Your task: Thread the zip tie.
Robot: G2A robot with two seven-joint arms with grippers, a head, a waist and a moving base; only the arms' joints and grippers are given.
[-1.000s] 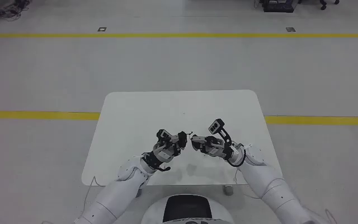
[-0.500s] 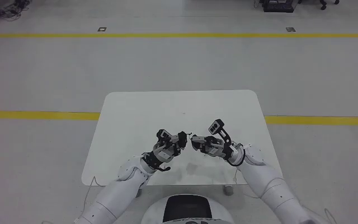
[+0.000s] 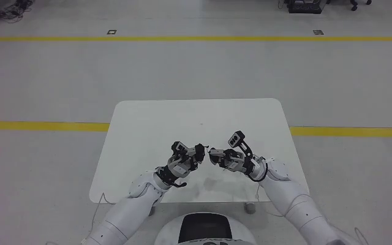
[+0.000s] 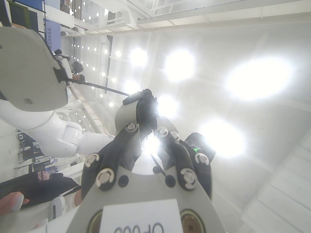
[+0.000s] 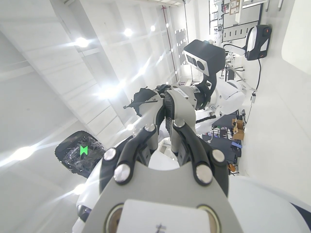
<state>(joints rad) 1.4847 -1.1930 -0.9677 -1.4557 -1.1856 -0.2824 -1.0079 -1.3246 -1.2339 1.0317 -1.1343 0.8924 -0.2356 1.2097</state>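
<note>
Two hands, left hand (image 3: 198, 150) and right hand (image 3: 214, 154), hover tip to tip above the surface (image 3: 184, 119), each pinched shut on the zip tie (image 4: 102, 87), seemingly stretching it clear to align tail with head.

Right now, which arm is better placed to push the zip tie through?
Probably the right: the right claw pinches the zip tie, whose strap reaches across to the shut left claw.

Left pincer (image 3: 199, 150) and right pincer (image 3: 214, 155) tip to tip above white table (image 3: 153, 122), zip tie (image 3: 209, 147) between them.
</note>
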